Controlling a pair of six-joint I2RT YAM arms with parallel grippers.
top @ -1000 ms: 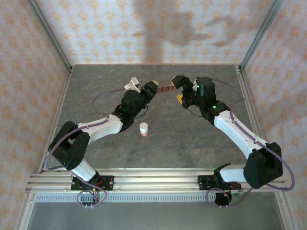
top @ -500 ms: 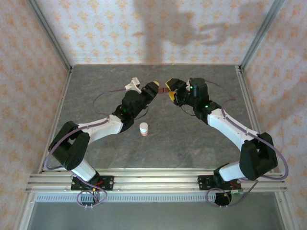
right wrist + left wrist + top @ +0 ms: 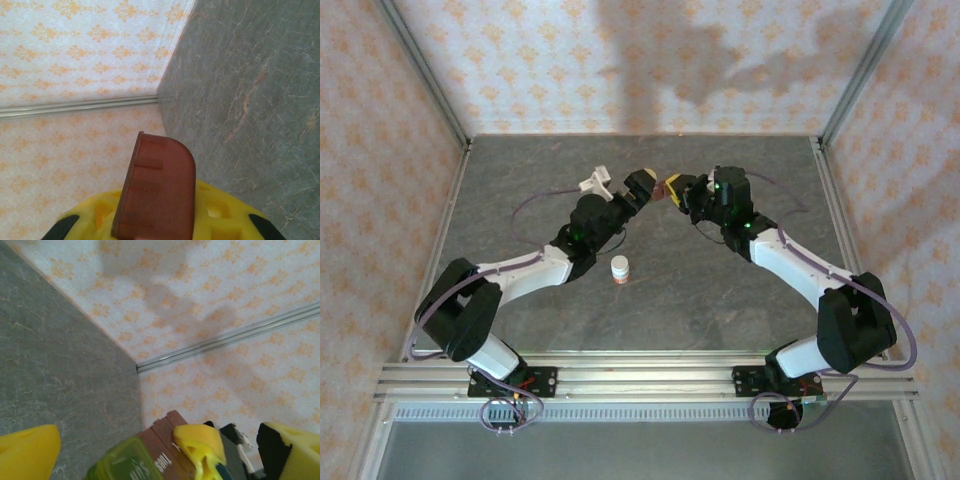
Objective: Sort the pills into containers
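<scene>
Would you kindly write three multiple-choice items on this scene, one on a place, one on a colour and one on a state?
1. Where is the small white cylindrical bottle with an orange base?
A standing on the grey marbled table
B held up in the air
C inside a compartment

2. In the left wrist view, which colours has the short plastic strip of joined cube compartments?
A blue and white
B green and red-brown
C all black

3. How is the right claw?
A wide open and empty
B shut on the bottle
C shut on the strip

Key:
1 A, the bottle stands upright on the table.
2 B, a green cube adjoins red-brown plastic.
3 C, it clamps a red-brown end in the right wrist view.
</scene>
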